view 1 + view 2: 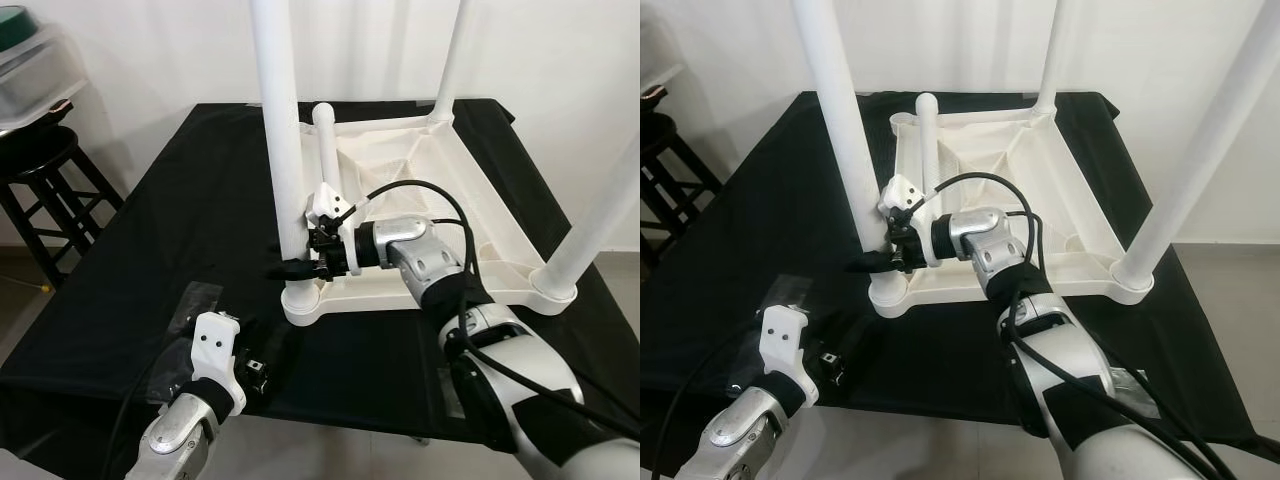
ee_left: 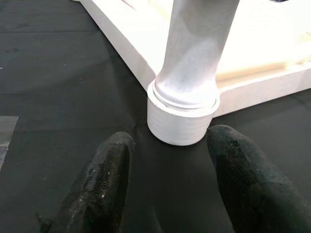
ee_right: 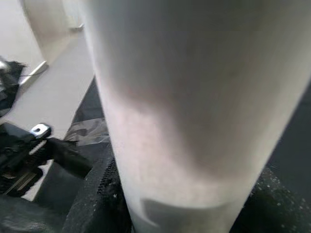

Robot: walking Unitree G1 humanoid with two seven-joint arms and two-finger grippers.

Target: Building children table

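Assembly looks nearly done: right end effector (image 1: pixel 300 268) clamps the near leg (image 1: pixel 283 150) of the upturned children's table (image 1: pixel 420 190) on the black-draped surface (image 1: pixel 130 260); left end effector (image 2: pixel 167 187), spread wide, waits beside the socket.

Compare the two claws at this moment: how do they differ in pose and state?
The right claw is closed around the near-left table leg just above its socket; the left claw is open and holds nothing. The right claw reaches sideways over the upturned white tabletop; the left claw sits lower, over the black cloth, aimed at that leg's base. Both have black fingers.
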